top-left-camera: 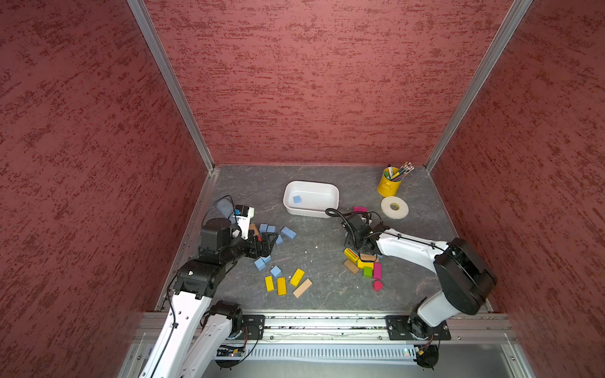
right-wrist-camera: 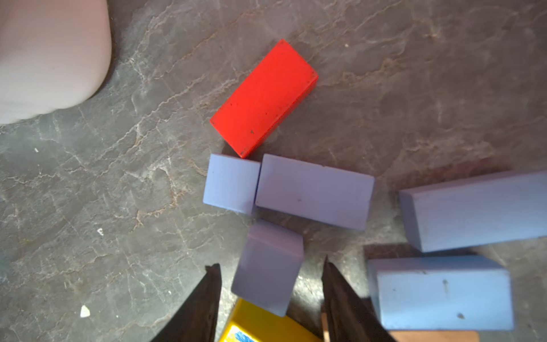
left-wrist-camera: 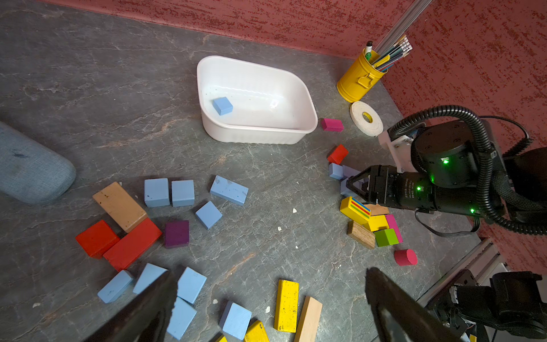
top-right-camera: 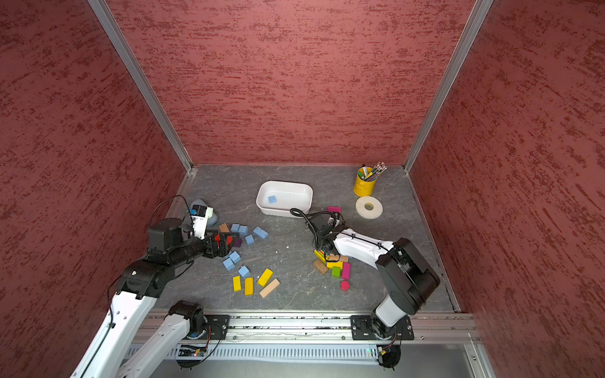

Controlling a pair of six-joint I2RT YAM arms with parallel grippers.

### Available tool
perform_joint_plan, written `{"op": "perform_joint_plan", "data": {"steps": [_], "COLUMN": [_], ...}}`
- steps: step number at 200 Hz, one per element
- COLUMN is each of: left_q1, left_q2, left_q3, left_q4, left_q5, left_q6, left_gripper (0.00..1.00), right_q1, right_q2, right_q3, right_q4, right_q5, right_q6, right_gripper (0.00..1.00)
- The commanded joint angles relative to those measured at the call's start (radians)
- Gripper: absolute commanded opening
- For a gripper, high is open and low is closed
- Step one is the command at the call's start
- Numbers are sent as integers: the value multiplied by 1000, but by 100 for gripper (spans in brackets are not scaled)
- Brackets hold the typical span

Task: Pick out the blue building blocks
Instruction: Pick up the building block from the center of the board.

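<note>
- Right wrist view: right gripper (right-wrist-camera: pixel 271 262) straddles a tilted blue building block (right-wrist-camera: pixel 268 275), jaws apart, narrow gaps either side.
- Left wrist view: left gripper (left-wrist-camera: pixel 272 274) spread wide, empty, over scattered blue building blocks (left-wrist-camera: pixel 191 284).

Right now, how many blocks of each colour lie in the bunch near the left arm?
Blue blocks: 9
Yellow blocks: 3
Red blocks: 2
Plain wood blocks: 2
Purple block: 1
Total: 17 in view
</note>
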State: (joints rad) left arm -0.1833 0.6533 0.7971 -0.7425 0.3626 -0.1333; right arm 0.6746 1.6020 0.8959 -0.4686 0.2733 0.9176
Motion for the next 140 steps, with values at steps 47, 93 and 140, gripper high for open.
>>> {"op": "perform_joint_plan", "data": {"steps": [47, 93, 140], "left_q1": [7, 7, 7], "left_q2": [-8, -7, -8], "left_q3": [2, 1, 0], "left_q4": [-5, -5, -6], "left_q5": [9, 7, 7], "left_q6": [6, 7, 8], "left_gripper": [100, 99, 100], "right_q1": [3, 3, 3], "right_q2": [55, 71, 62], "right_q3": [44, 47, 54], "right_q4": [-16, -25, -26], "right_q5": [39, 53, 50], "right_q6": [34, 36, 24], "right_gripper": [45, 33, 24]}}
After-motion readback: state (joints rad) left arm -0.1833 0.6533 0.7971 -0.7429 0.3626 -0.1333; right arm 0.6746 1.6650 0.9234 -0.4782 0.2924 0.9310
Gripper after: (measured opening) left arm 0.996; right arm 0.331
